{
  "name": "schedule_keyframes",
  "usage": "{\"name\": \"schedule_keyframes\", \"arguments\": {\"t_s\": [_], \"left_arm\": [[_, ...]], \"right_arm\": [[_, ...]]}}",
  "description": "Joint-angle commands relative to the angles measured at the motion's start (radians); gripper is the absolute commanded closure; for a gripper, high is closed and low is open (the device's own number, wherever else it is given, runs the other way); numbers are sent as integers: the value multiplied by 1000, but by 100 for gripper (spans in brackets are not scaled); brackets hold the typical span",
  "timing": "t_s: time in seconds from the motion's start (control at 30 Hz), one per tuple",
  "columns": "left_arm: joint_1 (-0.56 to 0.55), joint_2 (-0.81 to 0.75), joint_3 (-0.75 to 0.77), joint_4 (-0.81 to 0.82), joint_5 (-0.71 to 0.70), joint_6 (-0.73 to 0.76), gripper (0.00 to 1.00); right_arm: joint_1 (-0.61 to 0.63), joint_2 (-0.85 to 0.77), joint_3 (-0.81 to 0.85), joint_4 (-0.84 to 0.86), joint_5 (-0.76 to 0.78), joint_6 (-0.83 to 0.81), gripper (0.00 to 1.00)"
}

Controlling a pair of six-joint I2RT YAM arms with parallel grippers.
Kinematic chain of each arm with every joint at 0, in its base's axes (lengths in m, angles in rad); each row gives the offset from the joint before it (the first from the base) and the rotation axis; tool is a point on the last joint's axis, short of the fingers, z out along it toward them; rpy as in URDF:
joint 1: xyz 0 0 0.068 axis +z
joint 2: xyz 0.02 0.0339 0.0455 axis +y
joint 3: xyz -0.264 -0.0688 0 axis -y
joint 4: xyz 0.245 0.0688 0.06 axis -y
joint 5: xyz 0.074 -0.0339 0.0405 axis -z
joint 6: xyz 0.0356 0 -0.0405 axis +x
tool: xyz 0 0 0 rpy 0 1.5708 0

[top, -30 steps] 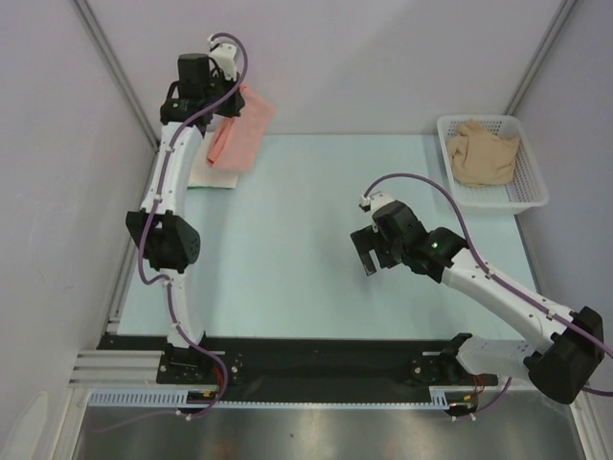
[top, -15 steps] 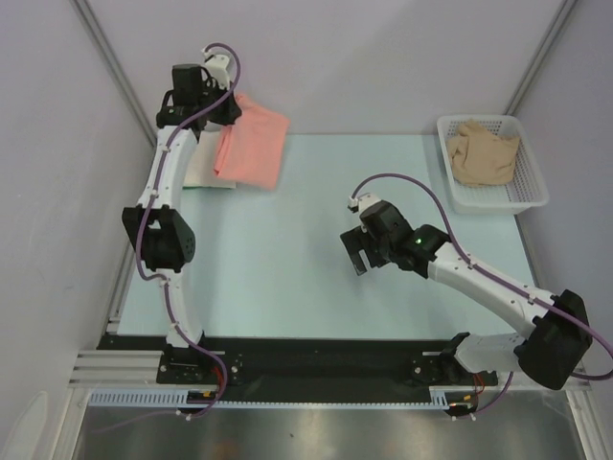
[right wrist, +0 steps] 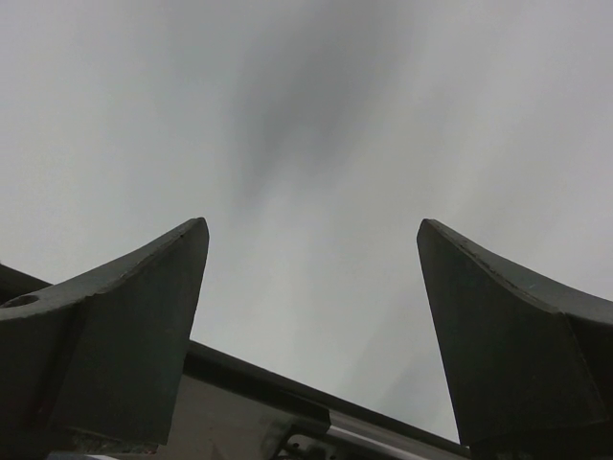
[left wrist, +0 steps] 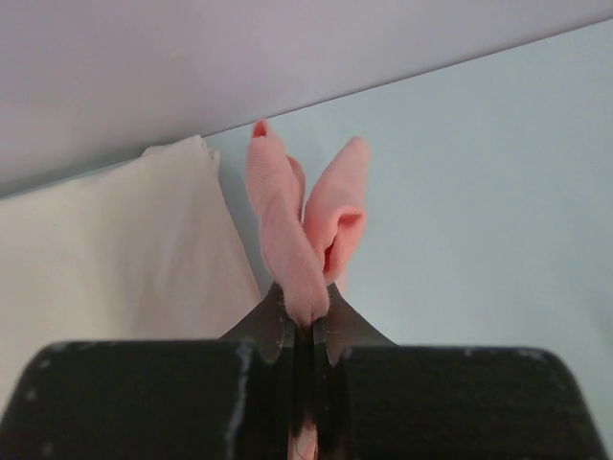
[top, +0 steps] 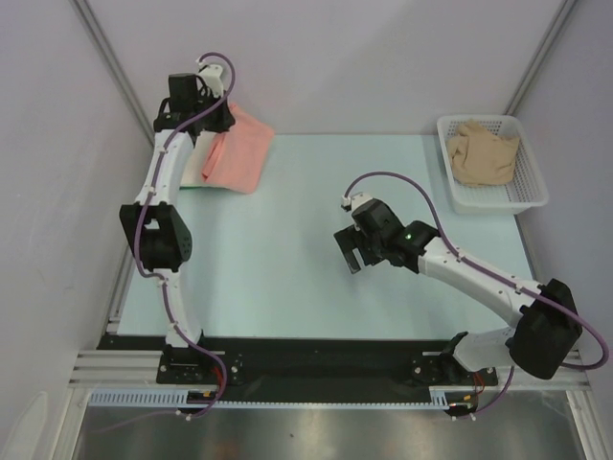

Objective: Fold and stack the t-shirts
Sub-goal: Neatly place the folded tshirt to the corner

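Note:
My left gripper [top: 213, 120] is at the far left corner of the table, shut on the salmon-pink t-shirt [top: 238, 151], which hangs folded from it and drapes down toward the table. In the left wrist view the pink cloth [left wrist: 297, 240] is pinched in my left gripper [left wrist: 308, 326], with the jaws closed tight on it. The cream-white t-shirt [left wrist: 105, 249] lies folded flat under and left of it, mostly hidden behind the arm in the top view [top: 199, 165]. The tan-beige t-shirt [top: 484, 151] lies crumpled in the basket. My right gripper [top: 351, 257] is open and empty above mid-table [right wrist: 311, 278].
A white plastic mesh basket [top: 533, 196] stands at the far right of the table. The pale blue table top [top: 287, 268] is bounded by grey walls at the back and both sides. A black rail runs along the near edge.
The pink shirt swung right and spread wider, then came back left and lower toward the cream shirt. My right gripper moved left a little each step, still open.

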Motion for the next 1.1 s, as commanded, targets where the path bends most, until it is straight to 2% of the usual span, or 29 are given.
{"name": "schedule_keyframes", "arguments": {"t_s": [0.0,0.53,1.07], "left_arm": [[41,-24,16,75,10,30,100],[86,56,122,53,-19,68,100],[134,119,157,128,-87,113,100]], "right_arm": [[7,24,56,31,8,-7,5],[3,107,92,44,-18,-36,3],[-3,201,152,47,-47,-50,2]]}}
